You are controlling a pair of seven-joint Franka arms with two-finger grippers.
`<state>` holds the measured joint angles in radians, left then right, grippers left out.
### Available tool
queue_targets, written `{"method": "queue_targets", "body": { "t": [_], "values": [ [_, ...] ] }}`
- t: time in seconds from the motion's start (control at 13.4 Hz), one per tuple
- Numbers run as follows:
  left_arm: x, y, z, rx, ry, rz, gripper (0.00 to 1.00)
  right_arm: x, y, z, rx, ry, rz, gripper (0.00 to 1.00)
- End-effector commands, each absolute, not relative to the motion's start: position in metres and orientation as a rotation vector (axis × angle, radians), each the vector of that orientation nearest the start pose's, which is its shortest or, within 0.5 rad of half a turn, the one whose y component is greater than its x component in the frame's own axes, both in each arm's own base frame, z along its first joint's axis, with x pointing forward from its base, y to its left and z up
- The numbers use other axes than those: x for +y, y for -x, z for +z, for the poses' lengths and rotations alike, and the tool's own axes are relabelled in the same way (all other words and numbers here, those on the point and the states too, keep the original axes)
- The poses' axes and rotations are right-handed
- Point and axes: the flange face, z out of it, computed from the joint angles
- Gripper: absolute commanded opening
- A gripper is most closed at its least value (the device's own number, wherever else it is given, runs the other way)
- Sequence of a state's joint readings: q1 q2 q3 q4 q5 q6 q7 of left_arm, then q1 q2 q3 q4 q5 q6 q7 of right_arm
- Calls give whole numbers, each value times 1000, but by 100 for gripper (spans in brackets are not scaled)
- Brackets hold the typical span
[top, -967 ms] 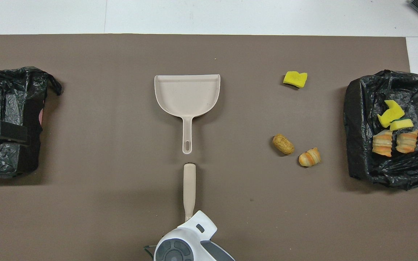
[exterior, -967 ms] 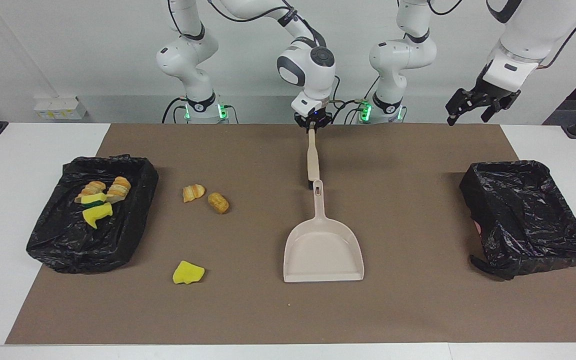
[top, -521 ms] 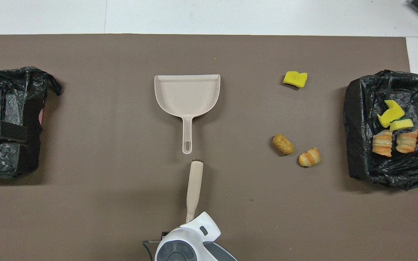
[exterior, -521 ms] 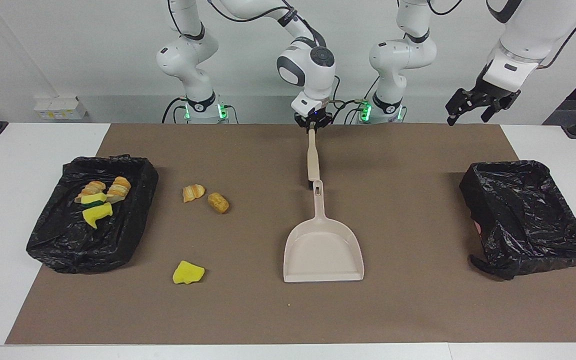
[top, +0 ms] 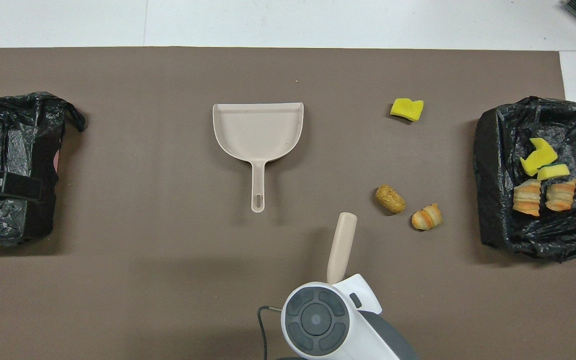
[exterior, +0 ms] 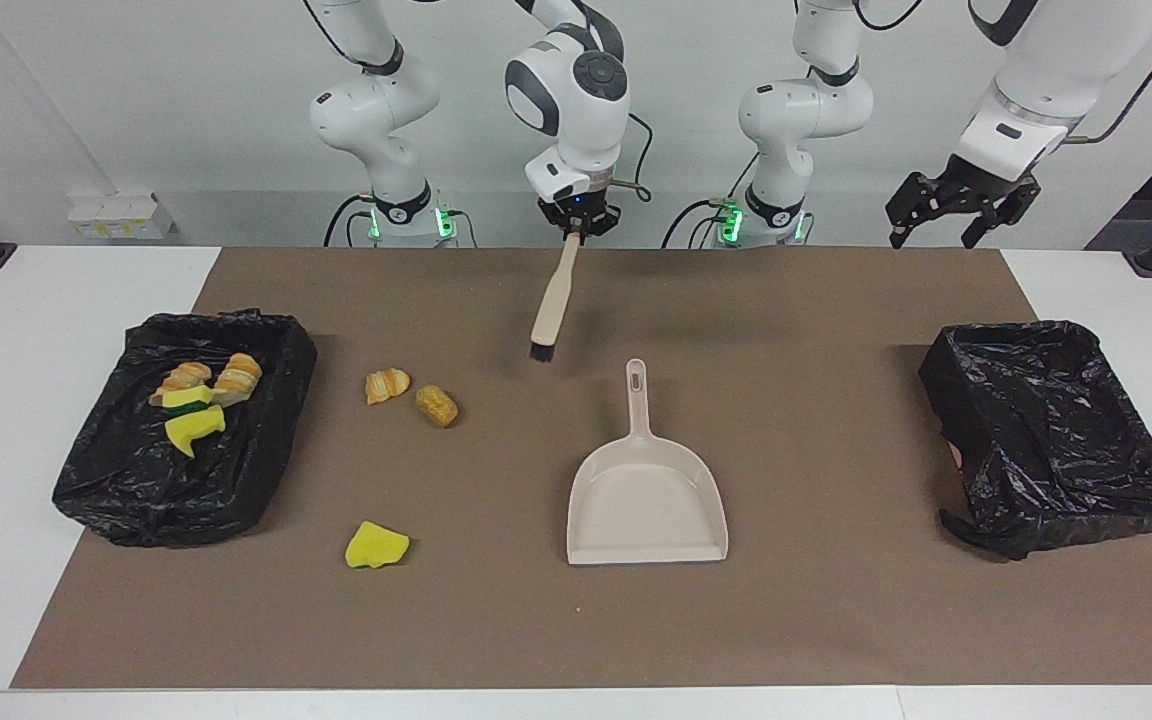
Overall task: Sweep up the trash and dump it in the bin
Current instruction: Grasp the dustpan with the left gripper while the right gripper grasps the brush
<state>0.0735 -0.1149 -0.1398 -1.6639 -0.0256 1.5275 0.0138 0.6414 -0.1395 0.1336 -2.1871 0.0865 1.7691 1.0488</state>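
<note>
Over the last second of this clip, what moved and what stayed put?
The right gripper, jaws shut on the brush, lifted it off the mat and swung it away from the dustpan handle toward the loose scraps. Dustpan, scraps, both bins and the waiting left gripper stayed put.

Both arms are glossy white with rounded, bulbous joints and dark grey end caps. Black bands ring the segments above each base, where green lights glow. Thin black cables loop along the links. The right gripper (exterior: 573,232) and the left gripper (exterior: 959,195) are black, angular link assemblies.
</note>
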Motion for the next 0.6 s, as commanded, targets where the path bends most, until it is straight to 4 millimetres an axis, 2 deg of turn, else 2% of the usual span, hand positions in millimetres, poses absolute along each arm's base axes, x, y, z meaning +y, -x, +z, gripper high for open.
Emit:
{"method": "queue_targets", "body": {
  "t": [0.0, 0.07, 0.22, 0.3, 0.37, 0.45, 0.52],
  "values": [
    [-81, -522, 628, 119, 3150, -52, 100, 301, -339, 411, 557, 3332, 348, 0],
    [-111, -525, 623, 87, 3159, -86, 100, 286, -343, 408, 575, 3365, 312, 0],
    [-170, -535, 592, 102, 3172, -66, 100, 253, -356, 396, 662, 3412, 310, 0],
    [-191, -538, 577, 111, 3176, -54, 100, 233, -364, 390, 730, 3409, 329, 0],
    [-211, -541, 568, 136, 3188, -82, 100, 222, -368, 386, 776, 3402, 347, 0],
    [-239, -544, 546, 165, 3192, -63, 100, 213, -370, 384, 808, 3397, 364, 0],
    [-281, -549, 508, 118, 3206, -51, 100, 198, -367, 379, 834, 3403, 404, 0]
  ]
}}
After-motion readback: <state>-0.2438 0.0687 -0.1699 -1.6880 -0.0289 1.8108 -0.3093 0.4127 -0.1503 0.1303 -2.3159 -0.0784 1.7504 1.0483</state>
